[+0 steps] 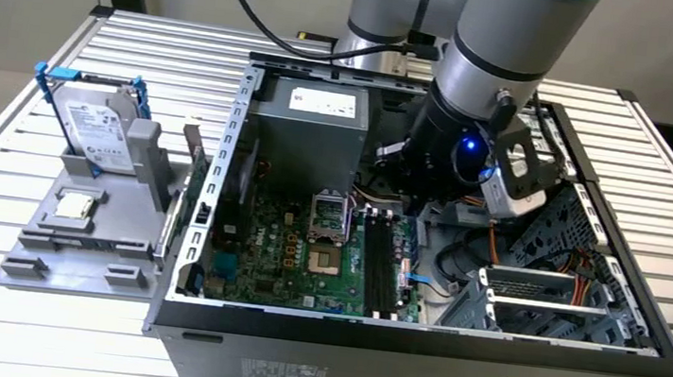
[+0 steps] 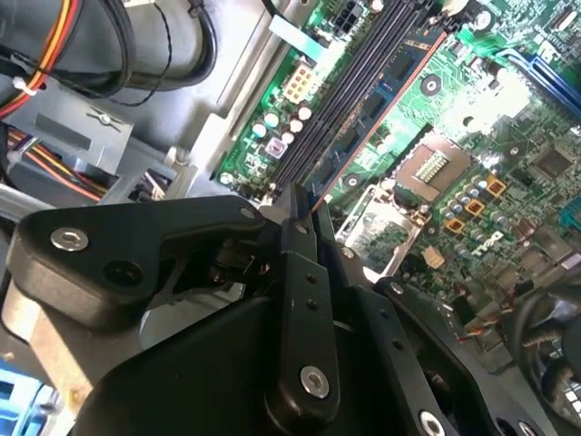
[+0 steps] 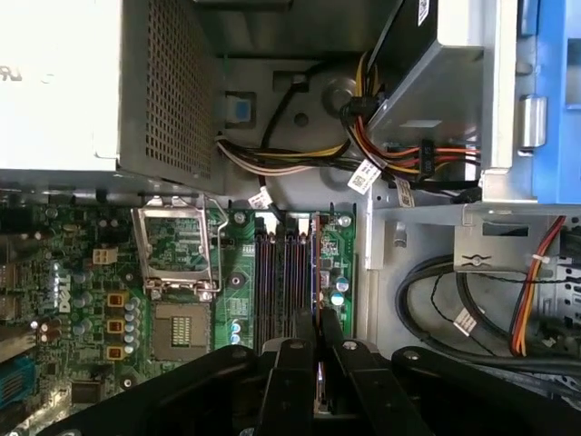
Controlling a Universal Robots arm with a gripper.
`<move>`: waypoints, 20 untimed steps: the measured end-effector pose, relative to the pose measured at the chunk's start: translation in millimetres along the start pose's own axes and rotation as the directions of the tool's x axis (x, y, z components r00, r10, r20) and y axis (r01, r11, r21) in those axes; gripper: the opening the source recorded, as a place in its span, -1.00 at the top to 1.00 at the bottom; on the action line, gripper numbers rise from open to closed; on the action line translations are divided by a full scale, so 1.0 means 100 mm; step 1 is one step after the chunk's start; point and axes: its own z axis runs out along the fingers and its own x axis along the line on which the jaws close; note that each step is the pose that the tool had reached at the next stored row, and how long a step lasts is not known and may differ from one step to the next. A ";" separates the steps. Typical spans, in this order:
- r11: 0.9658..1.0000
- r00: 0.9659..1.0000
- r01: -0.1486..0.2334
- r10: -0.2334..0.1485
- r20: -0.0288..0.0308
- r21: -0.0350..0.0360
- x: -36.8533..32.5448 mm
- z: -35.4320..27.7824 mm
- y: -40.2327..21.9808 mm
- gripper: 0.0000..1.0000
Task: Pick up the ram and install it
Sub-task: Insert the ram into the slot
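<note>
The fingers (image 3: 302, 359) pinch the ram (image 3: 319, 386) edge-on above the motherboard (image 3: 182, 300) memory slots (image 3: 283, 282).

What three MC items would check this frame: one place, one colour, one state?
1. Where is the hard drive?
A) on the floor
B) on the grey stand outside the case
C) in the jaws
2. What colour is the motherboard?
A) green
B) red
C) white
3. How do the jaws of the gripper stand?
A) wide open, empty
B) shut on a cable
C) shut on the ram

Answers: B, it stands at the exterior view's left of the case; A, its board reads green; C, the ram sits edge-on between them over the memory slots.
</note>
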 end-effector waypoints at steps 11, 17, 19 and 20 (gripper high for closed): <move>1.000 1.000 -0.021 0.021 0.005 0.000 0.003 0.174 -0.052 1.00; 1.000 1.000 -0.024 0.024 0.012 0.003 0.002 0.277 -0.061 1.00; 1.000 1.000 -0.025 0.025 0.013 0.006 0.003 0.311 -0.063 1.00; 1.000 1.000 -0.026 0.026 0.014 0.008 0.005 0.328 -0.064 1.00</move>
